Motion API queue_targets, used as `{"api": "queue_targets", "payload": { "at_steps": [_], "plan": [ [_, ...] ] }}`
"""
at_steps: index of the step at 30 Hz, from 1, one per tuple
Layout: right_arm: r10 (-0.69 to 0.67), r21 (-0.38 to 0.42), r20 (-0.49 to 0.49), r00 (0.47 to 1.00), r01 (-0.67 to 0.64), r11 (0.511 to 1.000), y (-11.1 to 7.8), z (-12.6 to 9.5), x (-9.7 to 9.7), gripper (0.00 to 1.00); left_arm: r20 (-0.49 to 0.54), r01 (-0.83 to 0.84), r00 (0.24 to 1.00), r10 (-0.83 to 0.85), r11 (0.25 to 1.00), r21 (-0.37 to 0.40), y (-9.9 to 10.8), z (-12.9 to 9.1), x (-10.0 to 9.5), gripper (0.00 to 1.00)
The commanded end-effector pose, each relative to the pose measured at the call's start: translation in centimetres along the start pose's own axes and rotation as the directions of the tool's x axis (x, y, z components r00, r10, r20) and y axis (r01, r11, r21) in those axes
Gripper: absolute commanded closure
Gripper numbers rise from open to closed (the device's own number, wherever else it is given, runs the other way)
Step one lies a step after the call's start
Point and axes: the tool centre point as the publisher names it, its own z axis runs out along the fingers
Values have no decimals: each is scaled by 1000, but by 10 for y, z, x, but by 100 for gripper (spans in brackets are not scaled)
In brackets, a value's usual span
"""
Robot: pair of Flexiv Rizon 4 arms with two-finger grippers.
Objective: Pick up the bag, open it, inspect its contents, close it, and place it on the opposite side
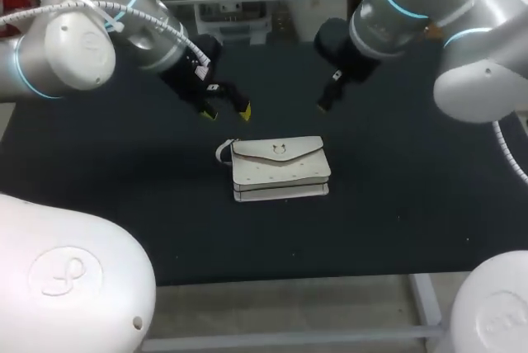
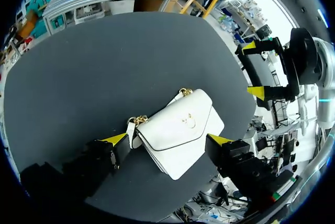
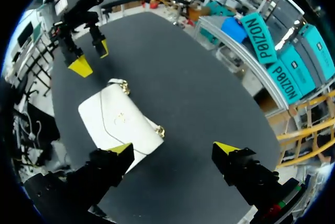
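White handbag (image 1: 279, 170) lying closed on the dark worktop (image 1: 396, 204), untouched.
The left claw (image 1: 228, 112) and right claw (image 3: 174, 148) are held wide open just beyond the handbag, apparently poised so it can be lifted.

A dark, matte black surface (image 1: 396, 221) spreads wide and flat under even, soft light, with a faint sheen and no hard shadows. Along its near edge a pale metal frame (image 1: 422, 303) shows below it, one leg meeting a low crossbar.
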Motion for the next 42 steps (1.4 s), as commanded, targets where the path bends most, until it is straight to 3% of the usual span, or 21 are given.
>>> {"api": "queue_targets", "payload": {
  "at_steps": [1,17,18,20,22,23,25,29,34,42],
  "plan": [
    [188,106,-575,796,-156,982,-4,-6,-4,0,-127,324,939,-318,946,29,0,7,-11,0],
    [176,83,-580,795,-157,984,-9,-7,0,0,-127,324,939,-318,946,29,0,7,-11,0],
    [201,96,-624,755,-181,979,-4,-1,3,0,-127,324,939,-318,946,29,0,7,-11,0],
    [288,144,-607,740,-255,956,0,8,13,0,-112,496,865,-490,867,38,-2,20,-4,0],
    [351,176,-632,691,-313,933,-3,13,20,0,-73,614,789,-610,779,127,5,33,0,0],
    [392,197,-634,666,-351,915,-5,16,23,0,-85,662,750,-656,740,119,7,36,1,0],
    [443,232,-670,596,-399,887,-9,20,27,0,-110,715,699,-707,686,132,11,40,-2,0],
    [549,293,-654,520,-495,818,-18,29,32,0,-154,780,625,-765,609,140,14,47,-12,0],
    [609,349,-677,413,-548,760,-27,35,35,0,-210,819,571,-794,568,82,18,45,-25,0],
    [696,443,-627,351,-574,689,-37,49,50,0,-248,803,577,-778,595,2,24,57,-28,0]
  ]
}}
